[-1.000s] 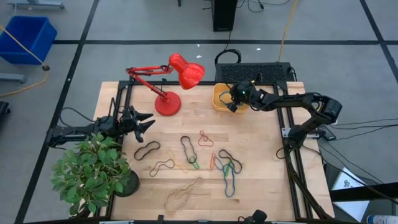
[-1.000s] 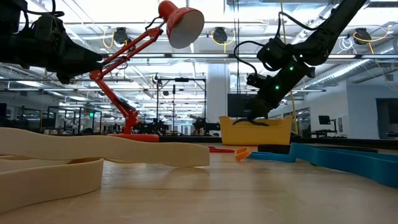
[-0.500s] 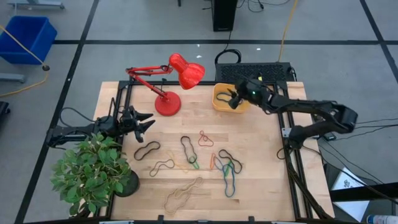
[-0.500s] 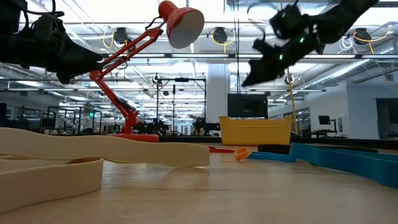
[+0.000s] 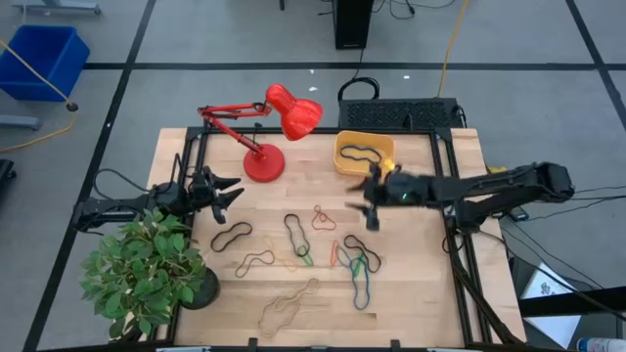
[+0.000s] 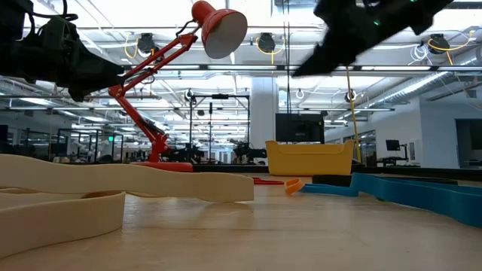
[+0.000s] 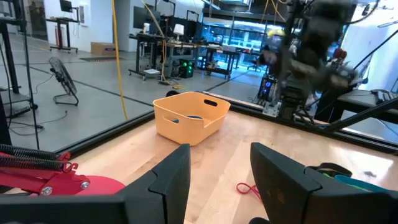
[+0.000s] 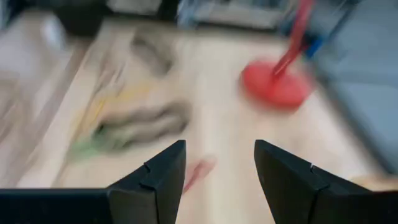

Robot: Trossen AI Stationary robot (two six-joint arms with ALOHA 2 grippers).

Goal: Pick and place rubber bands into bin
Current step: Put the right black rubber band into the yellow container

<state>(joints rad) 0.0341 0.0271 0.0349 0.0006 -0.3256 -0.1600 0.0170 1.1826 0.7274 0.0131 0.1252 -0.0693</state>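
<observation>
Right gripper (image 5: 370, 200): above the table just in front of the bin (image 5: 363, 154), between it and the rubber bands; fingers (image 8: 155, 180) spread wide with nothing between them
Left gripper (image 5: 227, 190): waits at the table's left side, well apart from the bin, beside the lamp base; fingers (image 7: 171, 180) parted, holding nothing
Bin: small orange-yellow tray at the back of the table, just right of the red lamp (image 5: 279, 122); one dark rubber band (image 5: 360, 152) lies inside it
Loose rubber bands (image 5: 313, 249): scattered on the wood in front of the bin, toward the table's middle and front
Black band (image 5: 231, 236): left of that group, far from the bin
Red band (image 5: 323, 217): nearest the bin among the loose ones
Blue and green bands (image 5: 360, 274): in front of the bin, past the right gripper
Tan bands (image 5: 287, 305): farthest from the bin, near the front edge
Potted plant (image 5: 147, 269): front left corner, diagonally opposite the bin
</observation>
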